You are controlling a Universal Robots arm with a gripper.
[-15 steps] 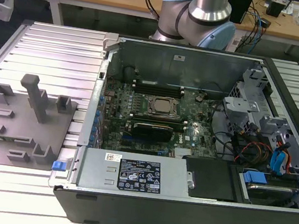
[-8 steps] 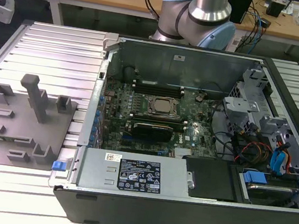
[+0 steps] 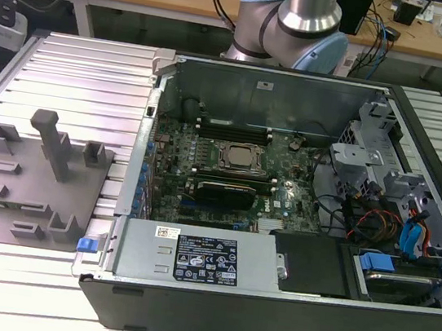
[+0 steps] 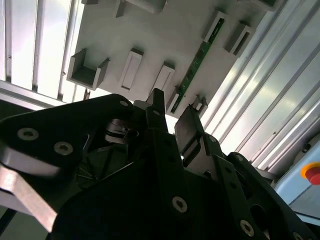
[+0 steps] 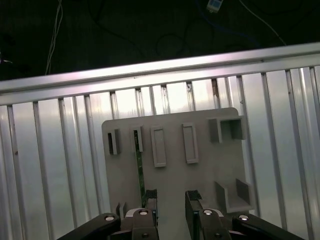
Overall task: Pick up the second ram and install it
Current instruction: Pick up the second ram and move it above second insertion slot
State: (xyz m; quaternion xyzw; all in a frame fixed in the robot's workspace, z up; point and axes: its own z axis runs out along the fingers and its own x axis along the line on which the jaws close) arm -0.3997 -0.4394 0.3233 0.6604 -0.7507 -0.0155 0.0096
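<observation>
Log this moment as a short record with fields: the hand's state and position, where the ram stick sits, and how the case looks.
hand: open, nothing between its fingers, above the holder tray
second ram: green stick standing on edge in a tray slot, close beside one finger; contact cannot be told
holder tray: grey, on the ribbed table, at the exterior view's left of the computer case
computer case: open, motherboard exposed
status: ram not yet picked up

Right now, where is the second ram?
In the first wrist view the second ram stands on edge in the grey holder tray, between two end brackets, just beyond the open gripper and not held.
</observation>
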